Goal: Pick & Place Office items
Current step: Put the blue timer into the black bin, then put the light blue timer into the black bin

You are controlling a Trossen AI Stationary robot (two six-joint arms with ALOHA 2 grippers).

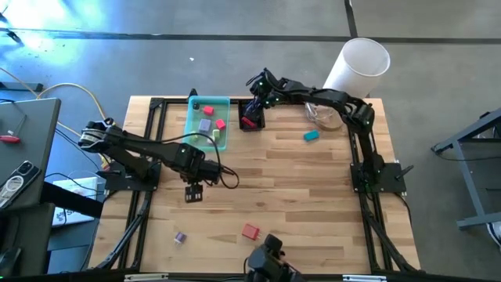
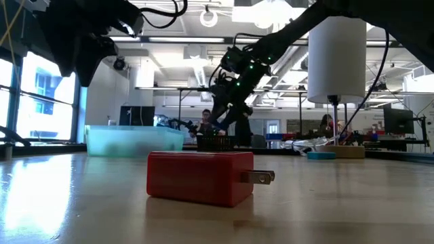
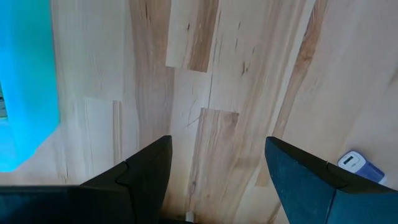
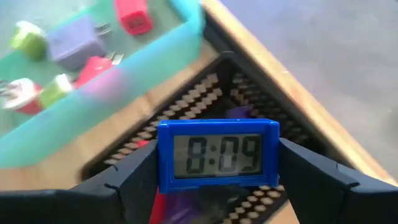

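Over the black mesh basket (image 4: pixel 249 124) beside the translucent teal tray (image 1: pixel 205 124), right end effector (image 4: pixel 217 158) clamps a blue rectangular clock (image 4: pixel 217 152) (glossy plastic); left end effector (image 3: pixel 217 165) hangs released above bare plank counter (image 3: pixel 249 81).

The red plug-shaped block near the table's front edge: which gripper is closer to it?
Left. The left gripper, open, hangs over bare wood behind and well to the left of the red block. The right gripper is at the far edge, over the black mesh basket.
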